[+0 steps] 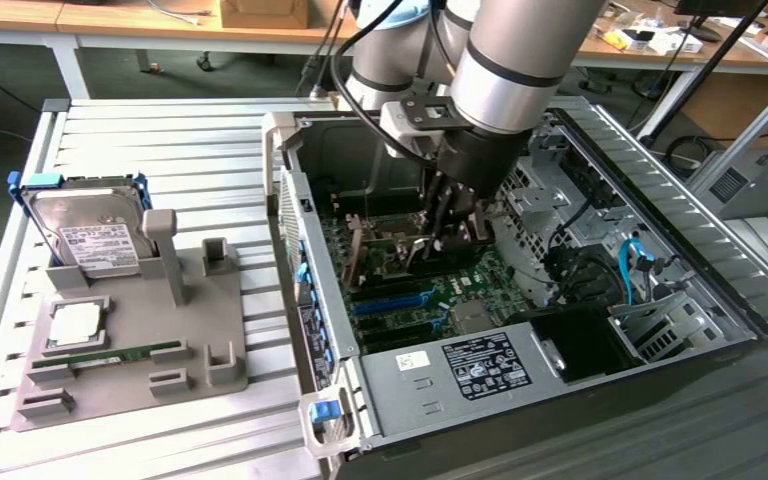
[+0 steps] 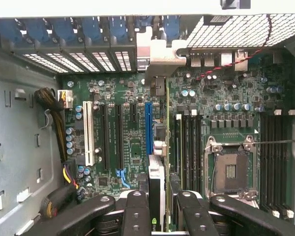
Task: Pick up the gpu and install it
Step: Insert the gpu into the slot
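Observation:
My gripper (image 1: 435, 243) reaches down inside the open computer case (image 1: 337, 330), just above the motherboard (image 1: 471, 285). In the wrist view the gpu (image 2: 157, 173) stands edge-on between my two fingers (image 2: 137, 211), and the gripper (image 2: 163, 216) is shut on it. The card's silvery end bracket (image 2: 157, 55) lies against the case's rear slot row. The board's thin edge runs over the motherboard between the blue slot (image 2: 148, 127) and a black slot (image 2: 178, 142). Whether the card's edge is seated in a slot I cannot tell.
A grey fixture (image 1: 131, 380) at the exterior view's left holds a silver hard drive (image 1: 84, 238), a processor (image 1: 75, 325) and a green memory stick (image 1: 124, 355). Cable bundles (image 2: 54, 105), drive cages (image 1: 544, 190) and the empty processor socket (image 2: 231, 172) crowd the case.

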You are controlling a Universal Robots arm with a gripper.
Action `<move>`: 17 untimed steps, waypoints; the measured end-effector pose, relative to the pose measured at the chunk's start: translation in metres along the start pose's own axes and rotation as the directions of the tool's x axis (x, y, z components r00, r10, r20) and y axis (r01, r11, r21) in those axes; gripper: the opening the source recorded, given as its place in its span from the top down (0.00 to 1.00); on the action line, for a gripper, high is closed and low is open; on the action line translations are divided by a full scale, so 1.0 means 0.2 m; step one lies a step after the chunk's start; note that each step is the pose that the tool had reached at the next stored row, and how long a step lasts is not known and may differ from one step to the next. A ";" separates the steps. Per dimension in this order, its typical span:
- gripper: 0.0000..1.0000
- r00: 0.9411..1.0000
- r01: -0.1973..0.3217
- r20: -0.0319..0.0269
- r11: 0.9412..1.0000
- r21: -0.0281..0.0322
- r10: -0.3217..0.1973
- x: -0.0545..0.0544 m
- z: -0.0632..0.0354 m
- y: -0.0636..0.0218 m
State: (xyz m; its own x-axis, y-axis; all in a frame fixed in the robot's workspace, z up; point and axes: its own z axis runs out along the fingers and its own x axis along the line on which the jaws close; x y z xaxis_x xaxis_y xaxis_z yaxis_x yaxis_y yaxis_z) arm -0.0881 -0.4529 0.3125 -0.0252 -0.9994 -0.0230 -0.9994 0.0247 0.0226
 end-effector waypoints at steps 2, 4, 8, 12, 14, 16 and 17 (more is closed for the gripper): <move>0.73 1.000 0.000 0.000 1.000 0.000 0.000 0.00 0.004 0.004; 0.73 1.000 0.000 0.000 1.000 0.000 0.000 0.00 0.009 0.010; 0.73 1.000 0.000 0.000 1.000 0.000 0.000 0.01 0.016 0.016; 0.73 1.000 0.000 0.000 1.000 0.000 0.000 0.02 0.020 0.021; 0.73 1.000 0.000 0.000 1.000 0.000 0.000 0.03 0.023 0.024; 0.73 1.000 0.000 0.000 1.000 0.000 0.000 0.03 0.028 0.025; 0.73 1.000 0.000 0.000 1.000 0.000 0.000 0.03 0.030 0.026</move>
State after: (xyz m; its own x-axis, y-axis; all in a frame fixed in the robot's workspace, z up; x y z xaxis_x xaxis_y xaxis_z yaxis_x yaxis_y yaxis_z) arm -0.0936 -0.4595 0.3064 -0.0253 -0.9994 -0.0231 -0.9994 0.0247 0.0225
